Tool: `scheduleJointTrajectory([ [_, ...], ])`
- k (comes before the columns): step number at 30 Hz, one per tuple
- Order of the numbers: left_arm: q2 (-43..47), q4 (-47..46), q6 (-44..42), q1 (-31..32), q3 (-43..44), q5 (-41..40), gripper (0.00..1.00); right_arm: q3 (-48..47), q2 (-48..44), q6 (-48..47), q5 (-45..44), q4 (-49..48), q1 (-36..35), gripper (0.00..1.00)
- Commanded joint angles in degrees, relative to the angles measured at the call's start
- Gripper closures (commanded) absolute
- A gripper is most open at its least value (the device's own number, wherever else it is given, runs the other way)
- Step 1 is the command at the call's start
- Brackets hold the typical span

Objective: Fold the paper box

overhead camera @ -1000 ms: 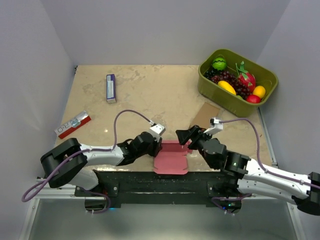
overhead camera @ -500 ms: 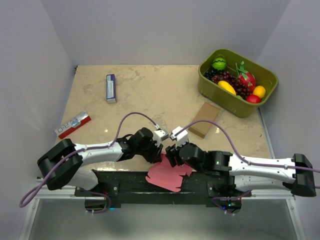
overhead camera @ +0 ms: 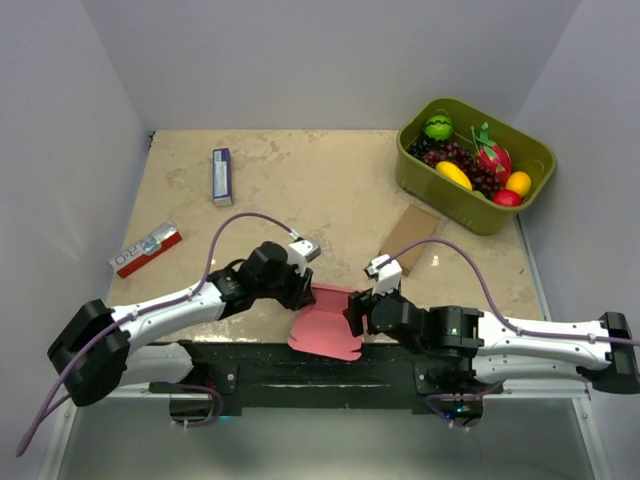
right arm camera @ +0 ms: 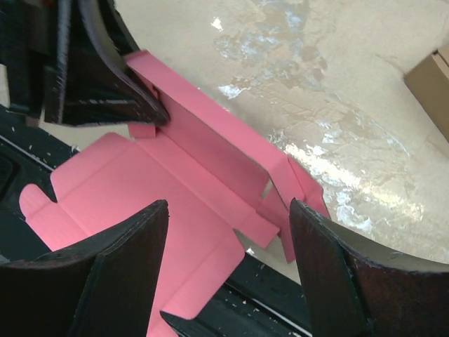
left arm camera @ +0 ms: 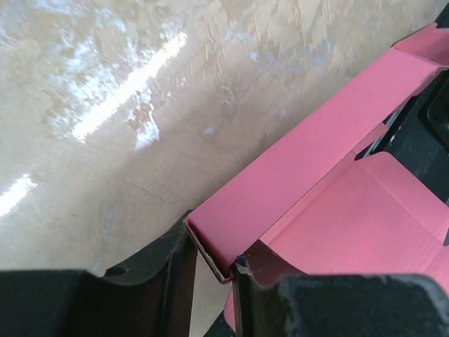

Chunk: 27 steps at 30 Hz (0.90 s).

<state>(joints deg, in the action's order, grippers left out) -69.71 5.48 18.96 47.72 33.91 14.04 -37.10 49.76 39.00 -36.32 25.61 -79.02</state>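
Note:
The paper box [overhead camera: 322, 328] is a pink die-cut sheet, partly folded, lying over the table's near edge and the black base plate. My left gripper [overhead camera: 306, 287] is shut on its far left corner. In the left wrist view the folded corner of the paper box [left arm camera: 309, 161] sits pinched between my left gripper's [left arm camera: 212, 251] black fingers [left arm camera: 165, 281]. My right gripper [overhead camera: 357, 310] hangs just over the sheet's right end, open and empty. In the right wrist view its gripper [right arm camera: 228, 205] spans the paper box [right arm camera: 175, 196] with the jaws wide apart, one side wall raised.
A green basket [overhead camera: 420, 180] of fruit stands at the back right, with a brown cardboard box [overhead camera: 410, 240] lying in front of it. A red-and-white packet [overhead camera: 147, 248] and a purple-and-white carton [overhead camera: 222, 176] lie on the left. The black base plate [overhead camera: 320, 368] runs along the near edge.
My right gripper swung in from the sheet's far right corner, over the sheet, then drew back slightly to its right end. The left gripper shifted left, turning and lifting the held card.

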Motion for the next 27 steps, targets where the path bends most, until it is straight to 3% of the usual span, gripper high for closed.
scheduleJointTrajectory([
  [1, 3.3, -1.3, 1.4, -1.5, -0.9, -1.3, 1.0, 2.3, -2.7, 7.4, -3.1, 2.9, -0.1, 0.27],
  [12, 7.4, 0.5, 1.9, -2.2, -1.5, -1.3, 1.0, 4.1, -10.0, 15.7, -9.9, 8.5, -0.1, 0.18],
  [20, 8.6, -0.5, 1.8, -2.3, -2.1, 1.9, 1.0, 6.8, -6.8, 9.6, -7.9, -5.3, 0.0, 0.16],
  [27, 10.7, -2.0, 1.3, -2.3, -2.8, 5.4, 1.0, 10.1, -6.4, 8.3, -8.9, -12.3, 1.3, 0.24],
])
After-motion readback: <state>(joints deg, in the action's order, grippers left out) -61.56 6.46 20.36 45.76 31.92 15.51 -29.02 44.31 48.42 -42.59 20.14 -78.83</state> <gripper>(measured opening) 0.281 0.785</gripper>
